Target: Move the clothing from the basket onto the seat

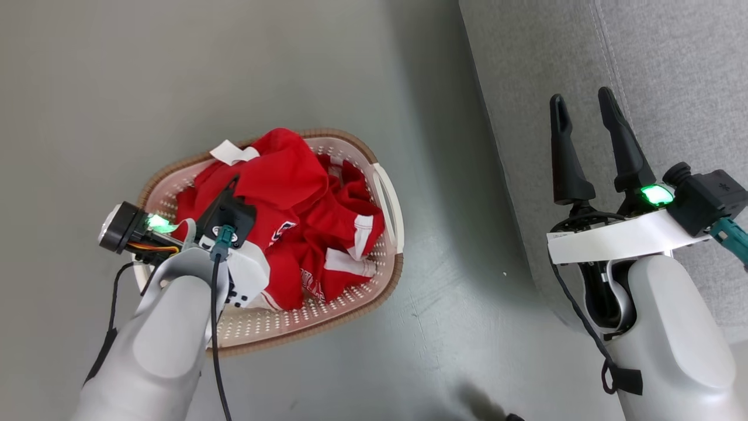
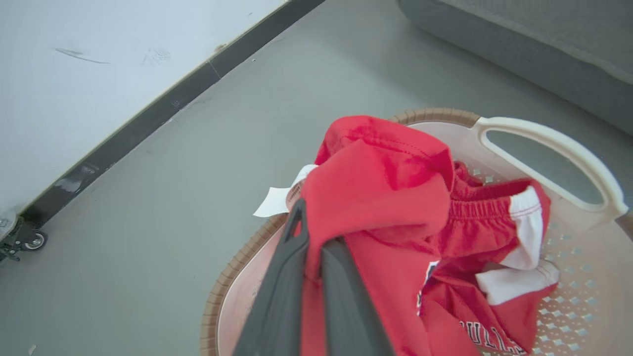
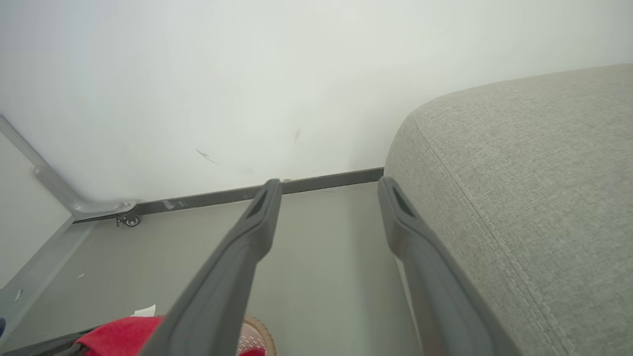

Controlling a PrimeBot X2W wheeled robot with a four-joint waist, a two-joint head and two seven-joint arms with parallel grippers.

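Observation:
The cream basket (image 1: 398,275) with a brown rim stands on the floor at centre left, piled with red clothing (image 1: 304,199) trimmed in white. My left gripper (image 1: 232,182) reaches into it from the near side. In the left wrist view this left gripper (image 2: 311,227) is shut on a fold of the top red garment (image 2: 385,188), which bulges up above the basket (image 2: 554,138). My right gripper (image 1: 584,111) is open and holds nothing, hovering at the left edge of the light-grey seat (image 1: 672,58). The right wrist view shows the same spread right gripper (image 3: 329,185) beside the seat (image 3: 534,198).
Grey floor (image 1: 456,263) separates the basket from the sofa. A white wall with a dark skirting board (image 3: 316,180) runs behind. A small caster wheel (image 3: 129,220) on a metal frame sits by the wall. A white tag (image 2: 274,200) hangs over the basket's far rim.

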